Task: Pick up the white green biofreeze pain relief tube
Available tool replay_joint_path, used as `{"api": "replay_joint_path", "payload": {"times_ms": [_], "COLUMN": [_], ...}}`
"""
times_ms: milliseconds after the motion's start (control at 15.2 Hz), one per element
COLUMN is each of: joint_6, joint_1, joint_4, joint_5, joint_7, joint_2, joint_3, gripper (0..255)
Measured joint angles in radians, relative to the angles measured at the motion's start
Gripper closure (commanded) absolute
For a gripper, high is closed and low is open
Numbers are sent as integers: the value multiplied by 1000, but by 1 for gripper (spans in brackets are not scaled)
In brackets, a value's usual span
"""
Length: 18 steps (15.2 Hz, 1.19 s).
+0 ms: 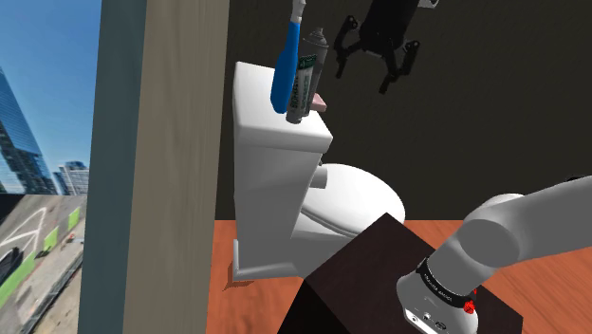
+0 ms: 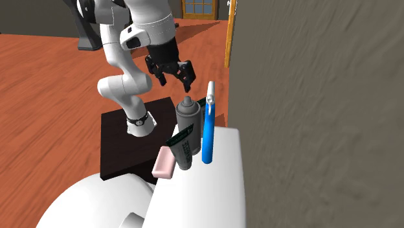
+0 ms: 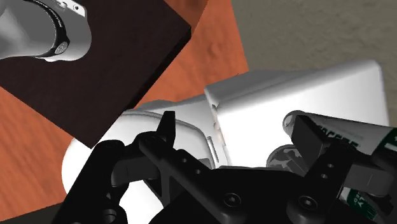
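Note:
The Biofreeze tube (image 1: 305,87), green and white with a dark cap, stands leaning against a grey spray can (image 1: 315,40) on the white toilet tank lid (image 1: 261,109). In the second exterior view the tube (image 2: 182,140) is in front of the can (image 2: 187,116). My black gripper (image 1: 365,76) hangs open in the air above and beside the tank, touching nothing. It is also in the second exterior view (image 2: 173,76). In the wrist view the tube (image 3: 356,139) lies just beyond one finger (image 3: 332,162), outside the gap of the gripper (image 3: 248,147).
A tall blue tube (image 2: 207,137) and a pink soap bar (image 2: 164,162) share the lid with the can. A dark wall rises right behind the tank. The toilet bowl (image 1: 356,194) sits between the tank and my dark stand (image 1: 379,275). A thick grey wall edge (image 1: 161,161) stands at the shoulder view's left.

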Motion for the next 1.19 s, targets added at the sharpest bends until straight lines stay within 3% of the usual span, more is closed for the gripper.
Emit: {"api": "replay_joint_path", "payload": {"times_ms": [330,594,1122,1188], "joint_6": [32,59,153,158], "joint_1": [-52,-80,-82,-81], "joint_4": [176,324,229,222], "joint_5": [39,32,44,45], "joint_7": [305,537,557,555], "joint_2": [168,309,304,301], "joint_3": [91,147,156,156], "gripper": [0,0,0,255]}}
